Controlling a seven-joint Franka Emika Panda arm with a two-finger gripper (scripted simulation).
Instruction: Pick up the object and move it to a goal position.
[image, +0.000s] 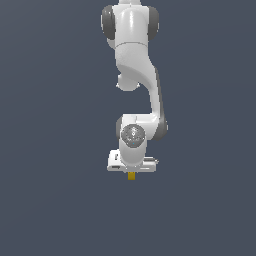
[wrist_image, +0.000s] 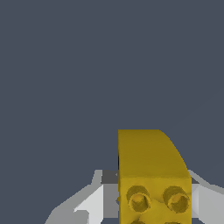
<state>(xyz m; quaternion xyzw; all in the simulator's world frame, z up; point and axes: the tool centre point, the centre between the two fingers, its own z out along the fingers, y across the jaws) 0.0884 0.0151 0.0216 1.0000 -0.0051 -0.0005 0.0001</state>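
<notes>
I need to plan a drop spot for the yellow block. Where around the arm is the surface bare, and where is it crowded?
The dark grey surface looks bare on both sides of the arm and in front of it in the exterior view; nothing else shows there. The only crowded spot is under the gripper, where the yellow block sits between the fingers.

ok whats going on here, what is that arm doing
A white Panda arm reaches straight down, and its gripper has a small mustard-yellow block poking out below it. In the wrist view the block sits between the two grey-white fingers, studs facing the camera, so it looks gripped. Whether it is lifted off the surface cannot be told from the plain dark background.
</notes>
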